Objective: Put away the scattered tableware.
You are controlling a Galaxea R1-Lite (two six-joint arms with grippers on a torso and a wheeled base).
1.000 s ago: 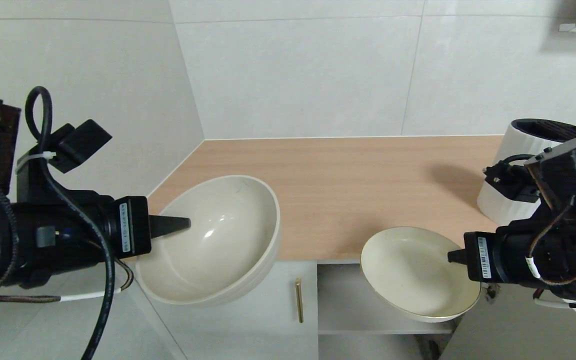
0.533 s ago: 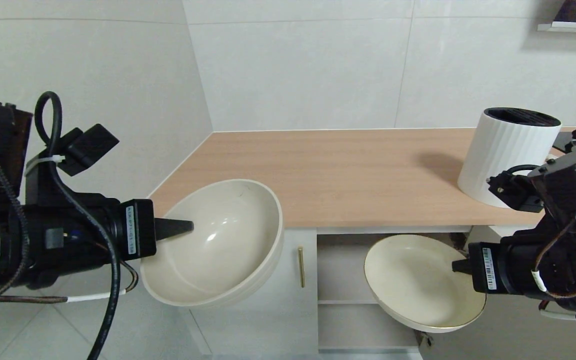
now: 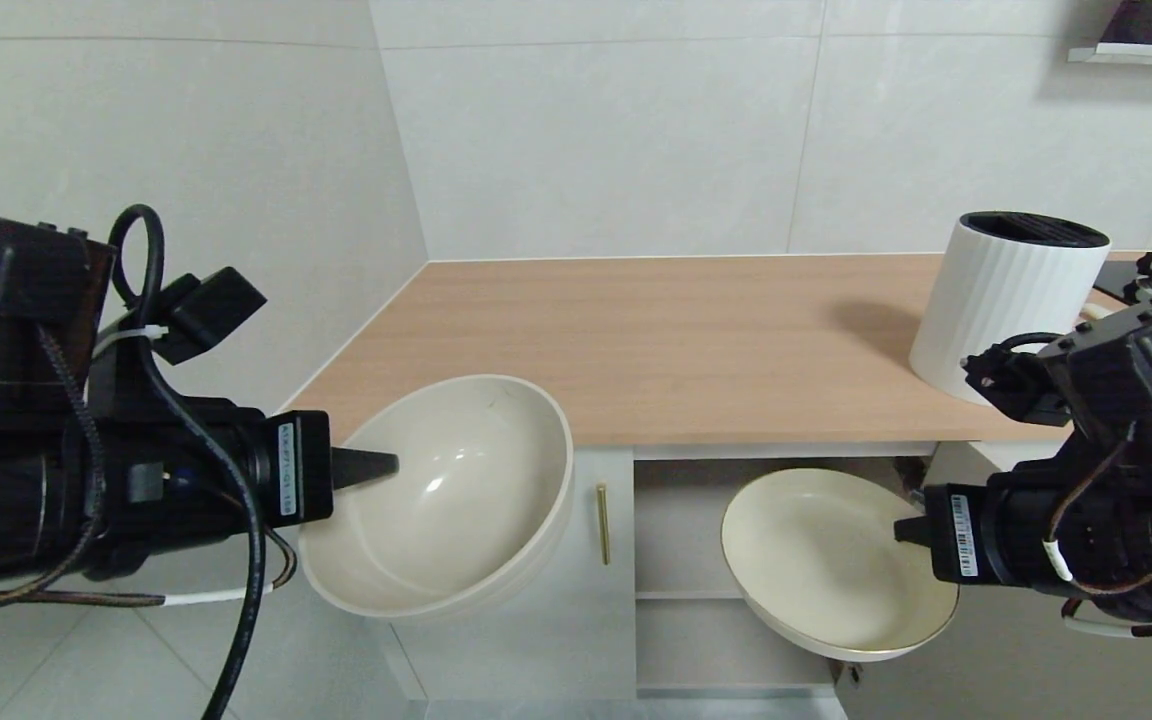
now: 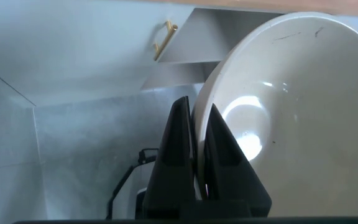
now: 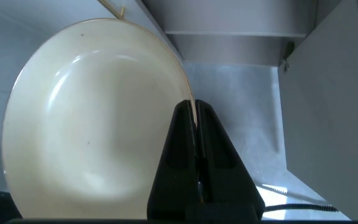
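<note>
**Both dishes carried, cupboard now squarely ahead**

The bowl [image 3: 446, 495] hangs in the air just below the front edge of the counter [image 3: 696, 340], tilted with its hollow facing the camera; the left gripper [image 3: 381, 466] is clamped on its rim, one finger inside and one outside; the plate [image 3: 831, 560] hangs further along the same edge, also below it, its rim pinched between the closed fingers of the right gripper [image 3: 904, 528].

Under the counter, behind the plate, the cupboard [image 3: 681, 597] stands open, with a shelf across it; a shut door with a brass handle [image 3: 603, 523] sits behind the bowl's far rim; a white ribbed canister [image 3: 1006, 300] stands on the counter's right end.

Over the last second the whole head view has shifted, so the camera has moved rather than the counter; both grips look unchanged; more of the open cupboard shows, and the plate that overlapped the counter's edge now sits against the cupboard front.

That likely means carrying is nearly done and stowing comes next, the plate being nearer the opening.
</note>
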